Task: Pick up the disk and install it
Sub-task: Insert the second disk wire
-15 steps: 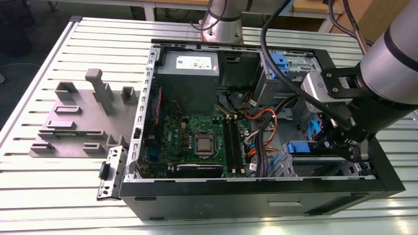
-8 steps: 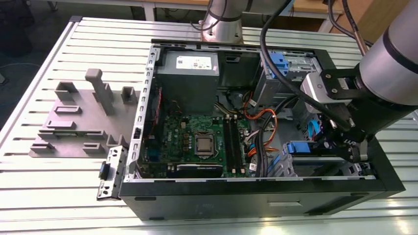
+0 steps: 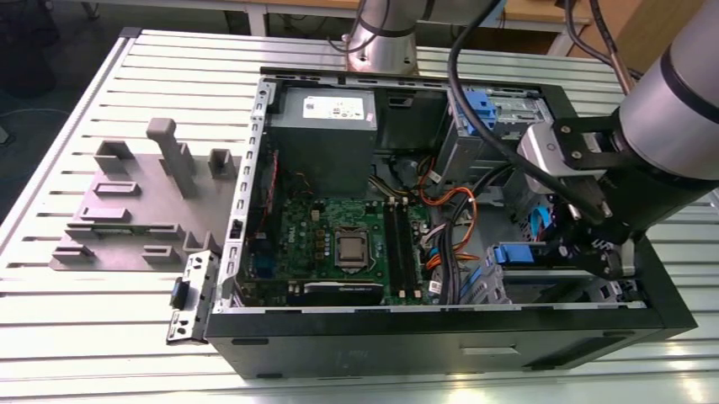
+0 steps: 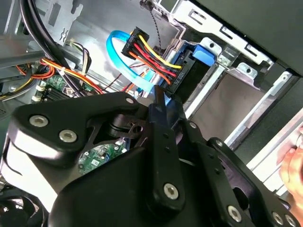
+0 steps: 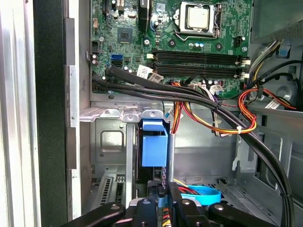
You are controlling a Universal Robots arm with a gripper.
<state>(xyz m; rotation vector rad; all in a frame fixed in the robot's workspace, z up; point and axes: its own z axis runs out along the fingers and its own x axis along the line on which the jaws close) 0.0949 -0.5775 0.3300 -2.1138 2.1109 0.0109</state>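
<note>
Fingers (image 4: 161, 109) of the gripper (image 5: 163, 196) were nearly closed at the cable end of the disk (image 5: 154, 144), clear of its blue bracket; it stood on edge in the drive cage (image 5: 111, 142) beside the motherboard (image 5: 189, 33); probably rigid, fairly heavy, shock-sensitive; best held by the bracket.

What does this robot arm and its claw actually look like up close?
The arm is a thick silver-grey tube with a dark band, and black cables run along it. At its wrist sits a silver block in a black bracket. The gripper is matte black, built of flat linked bars joined by shiny round screws.
</note>
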